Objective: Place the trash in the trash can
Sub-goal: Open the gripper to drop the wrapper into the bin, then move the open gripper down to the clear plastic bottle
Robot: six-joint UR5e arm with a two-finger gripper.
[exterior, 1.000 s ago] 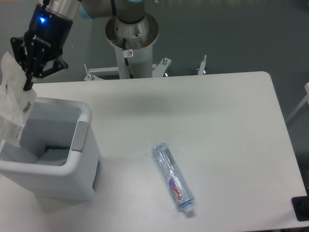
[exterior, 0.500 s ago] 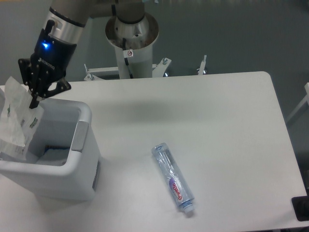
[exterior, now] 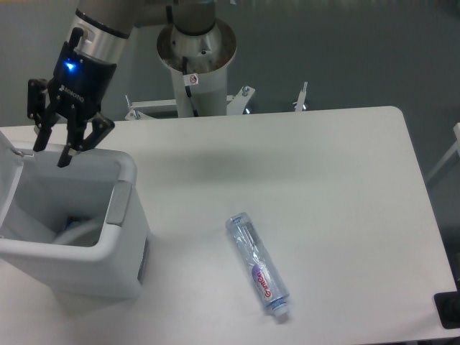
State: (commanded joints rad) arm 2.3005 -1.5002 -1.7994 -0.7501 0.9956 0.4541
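The trash can (exterior: 126, 215) stands at the table's left edge with its lid (exterior: 8, 180) hinged up on the left. Low inside the can, a pale slanted sheet (exterior: 75, 232) shows; it looks like the white packet, mostly hidden by the wall. My gripper (exterior: 52, 149) hovers just over the can's back rim, open, with nothing between its fingers. The crushed clear bottle (exterior: 257, 266) with a purple label lies flat on the table (exterior: 323, 180), well to the right of the can, with its cap toward the front edge.
The arm's round white pedestal (exterior: 195, 50) stands behind the table's back edge. A dark object (exterior: 447, 309) sits off the front right corner.
The gripper came down toward the can's back rim and opened. The white packet it held over the can's left side has dropped out of its fingers into the can.
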